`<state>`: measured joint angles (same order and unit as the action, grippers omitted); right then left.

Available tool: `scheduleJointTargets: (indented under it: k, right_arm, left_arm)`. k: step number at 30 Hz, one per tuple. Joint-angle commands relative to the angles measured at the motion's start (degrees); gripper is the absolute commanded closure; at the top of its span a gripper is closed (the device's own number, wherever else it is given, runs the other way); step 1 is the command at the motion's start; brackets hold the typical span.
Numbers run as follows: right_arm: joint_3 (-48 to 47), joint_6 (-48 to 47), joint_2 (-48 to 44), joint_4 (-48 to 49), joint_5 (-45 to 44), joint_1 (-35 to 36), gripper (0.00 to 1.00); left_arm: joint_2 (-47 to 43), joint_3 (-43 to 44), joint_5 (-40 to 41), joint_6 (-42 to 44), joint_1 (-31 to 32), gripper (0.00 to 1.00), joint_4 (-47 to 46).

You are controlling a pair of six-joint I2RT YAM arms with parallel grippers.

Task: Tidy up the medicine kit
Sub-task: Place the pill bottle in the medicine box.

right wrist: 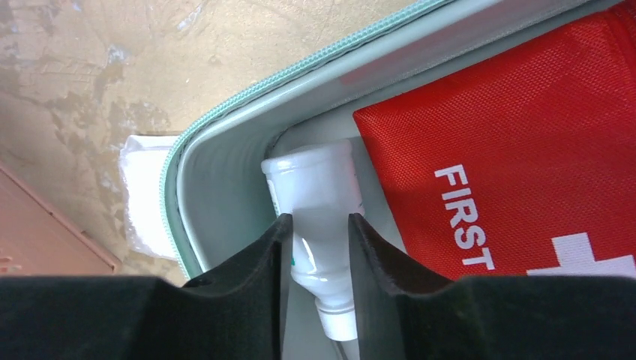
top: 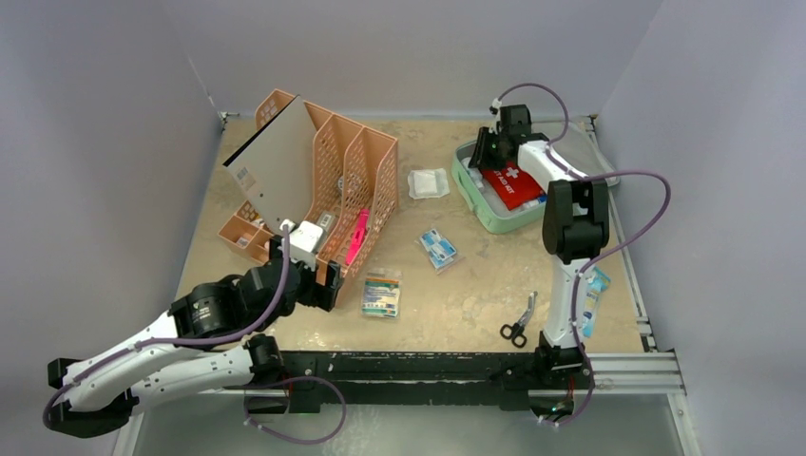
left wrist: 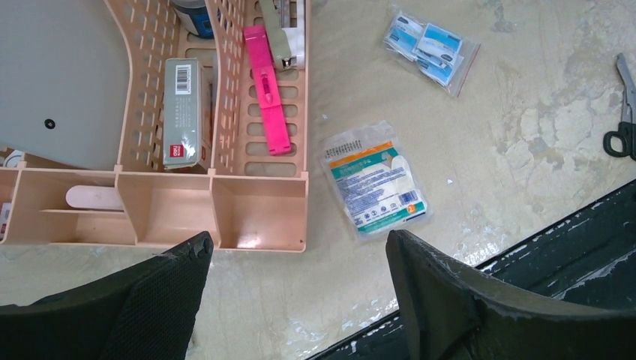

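Note:
The mint-green medicine kit point(top: 472, 197) lies open at the back right, its zipped wall point(right wrist: 217, 172) filling the right wrist view. Inside it are a red first-aid pouch point(top: 513, 185) point(right wrist: 510, 142) and a white tube point(right wrist: 319, 187) lying beside the pouch against the wall. My right gripper point(top: 489, 150) point(right wrist: 319, 219) reaches into the kit, and both of its fingers press the sides of the white tube. My left gripper point(top: 318, 277) point(left wrist: 296, 241) hangs open over bare table in front of the orange rack, holding nothing.
The orange mesh rack point(top: 323, 180) point(left wrist: 259, 225) holds a pink item point(left wrist: 268, 90) and boxes. On the table lie a white gauze packet point(top: 428, 182), a blue packet point(top: 438, 249) point(left wrist: 431, 49), a bandage packet point(top: 381, 294) point(left wrist: 375, 182), scissors point(top: 518, 323) point(left wrist: 622, 112) and a blue tube point(top: 591, 299).

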<state>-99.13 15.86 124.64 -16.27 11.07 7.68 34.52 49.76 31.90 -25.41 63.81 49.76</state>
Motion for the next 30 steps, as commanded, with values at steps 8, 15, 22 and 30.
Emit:
scheduleJointTargets:
  k: [8, 15, 22, 30]
  right_arm:
    - [1.63, 3.15, -1.41, 2.23, 5.84, -0.21, 0.72]
    - [-1.47, 1.31, 0.27, -0.43, 6.89, -0.29, 0.68]
    - [-7.46, -0.47, 1.99, -6.76, 9.06, -0.29, 0.62]
    - [-6.66, 0.59, -6.6, -10.4, 5.8, -0.3, 0.49]
  left_arm:
    - [2.1, 0.26, 2.19, -1.52, 0.17, 0.16, 0.4]
    - [2.5, 0.97, 4.77, -5.57, 0.17, 0.15, 2.5]
    - [2.25, 1.48, 6.28, -10.38, 0.16, 0.14, 4.64]
    - [6.9, 5.65, 9.11, -19.7, 0.17, 0.13, 13.86]
